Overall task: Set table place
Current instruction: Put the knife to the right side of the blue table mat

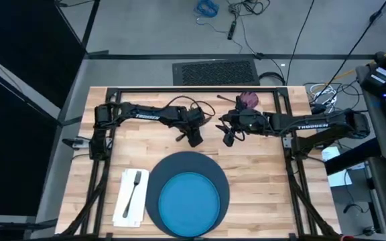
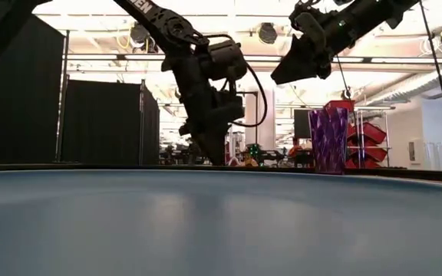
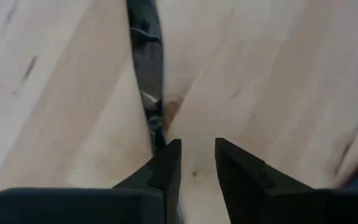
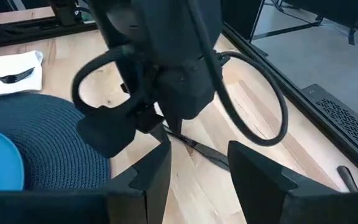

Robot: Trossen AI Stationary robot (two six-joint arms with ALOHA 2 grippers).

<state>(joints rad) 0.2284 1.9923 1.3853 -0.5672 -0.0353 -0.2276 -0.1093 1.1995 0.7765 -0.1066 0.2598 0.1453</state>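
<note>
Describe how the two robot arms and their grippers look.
Both arms are dark, near-black jointed links with white lettering along the forearm and black cables looping at the wrists. The left gripper and the right gripper each end in two dark, angular, wedge-shaped fingers.

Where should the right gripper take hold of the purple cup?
Probably the cup mid-wall, coming level from the middle of the table: it stands upright near the far edge, taller than wide, with open space on that side. The right gripper is open nearby.
</note>
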